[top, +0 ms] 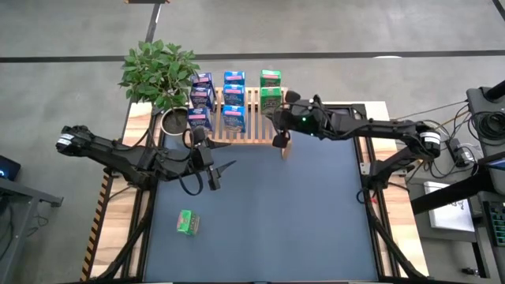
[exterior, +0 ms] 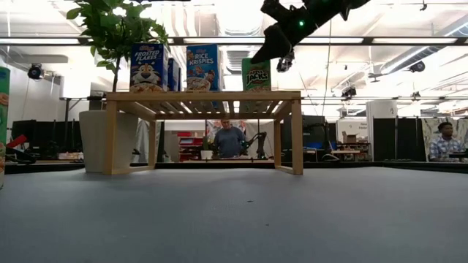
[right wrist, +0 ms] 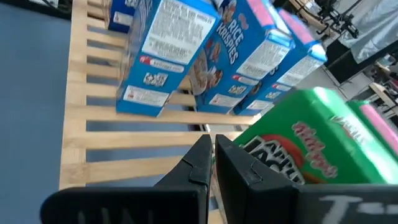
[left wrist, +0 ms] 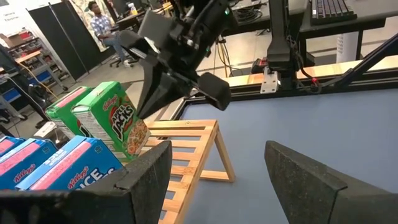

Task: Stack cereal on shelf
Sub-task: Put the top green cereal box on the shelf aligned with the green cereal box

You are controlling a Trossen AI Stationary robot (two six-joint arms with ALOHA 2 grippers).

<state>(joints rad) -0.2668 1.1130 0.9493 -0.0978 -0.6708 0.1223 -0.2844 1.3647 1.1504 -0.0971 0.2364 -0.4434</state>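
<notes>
The right end effector [top: 282, 142] hangs at the front right corner of the shelf [top: 254, 132], upper centre of the high view, its fingers pressed together and holding nothing. In its wrist view the closed fingertips [right wrist: 210, 163] sit just beside the front green cereal box [right wrist: 311, 140], which stands on the slats at that end; whether they touch it cannot be told. The low view shows this arm above the shelf's right end, upper right of centre, near the green box [exterior: 257, 74].

The left end effector [top: 213, 175] hovers over the blue tabletop [top: 316, 221], left of centre in the high view, just in front of the shelf's left half. Its fingers [left wrist: 310, 180] stand wide apart with nothing between them.

On the shelf stand three columns of cereal: blue and purple boxes [top: 199, 99] at the left, blue boxes [top: 233, 99] in the middle and two green boxes [top: 271, 87] at the right. One more green box [top: 187, 224] stands upright on the tabletop in the lower left of the high view, below the left end effector and well apart from the shelf.

The shelf's slats are bare along the front edge and at the right-hand end. A potted plant [top: 160, 75] crowds the shelf's left end. The tabletop's centre and right side lie open.
</notes>
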